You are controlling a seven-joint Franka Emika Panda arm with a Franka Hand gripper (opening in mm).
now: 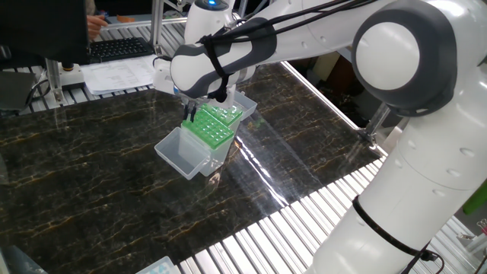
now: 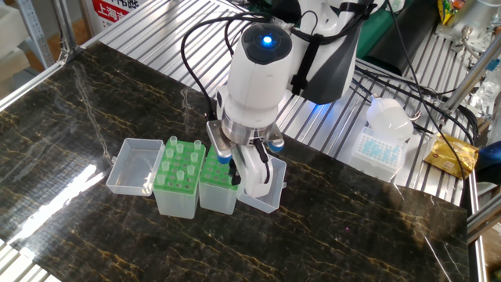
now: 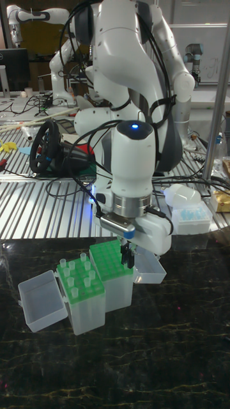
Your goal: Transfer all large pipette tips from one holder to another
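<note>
Standing side by side and touching on the dark bench (image 2: 368, 227): two clear boxes with green tops, each with an open lid beside it. Sitting in the left holder (image 2: 178, 188): the large pipette tips (image 2: 182, 157), poking up from its holes. Showing no tips seen in any view: the right holder (image 2: 219, 185). Showing best in the tall fixed view: the tips (image 3: 82, 270) as pale cones. Hanging right over the right holder: the claw (image 3: 127, 257), fingers close together. Cannot tell if gripping anything.
</note>
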